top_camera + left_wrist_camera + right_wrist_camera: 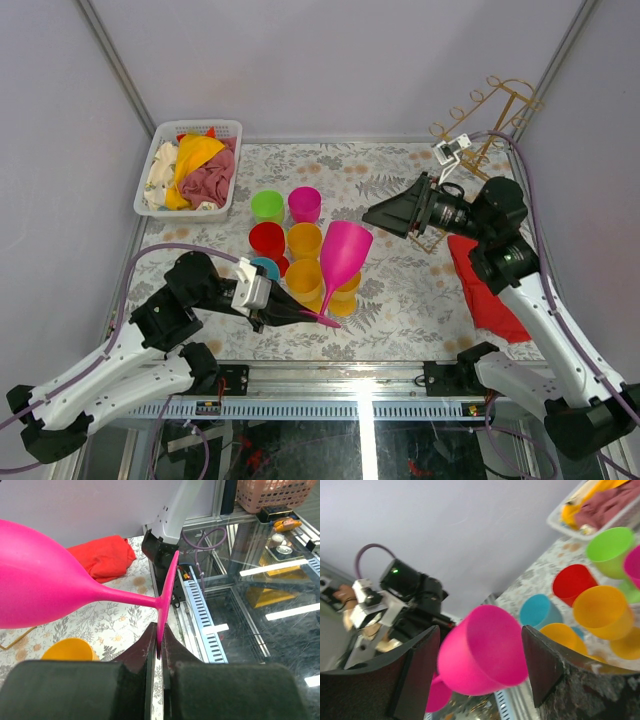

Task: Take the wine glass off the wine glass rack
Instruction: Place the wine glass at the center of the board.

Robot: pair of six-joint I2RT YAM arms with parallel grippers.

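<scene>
Leftmost, the foot of the pink wine glass (343,250) is pinched by the left gripper (288,313), its bowl tilted above the cups (303,238). Just right of it, the right gripper (385,215) is spread wide; the gold wine glass rack (500,105) is seen far right.

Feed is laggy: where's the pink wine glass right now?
Top view, front centre: wine glass tilted over the orange cups, foot pinched in the left tool.

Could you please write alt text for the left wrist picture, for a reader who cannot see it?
The left pincer is shut on the rim of the foot of a pink wine glass, held sideways with its bowl at the left. Below lie a flower-patterned table and an orange cup; a red cloth is further back.
</scene>
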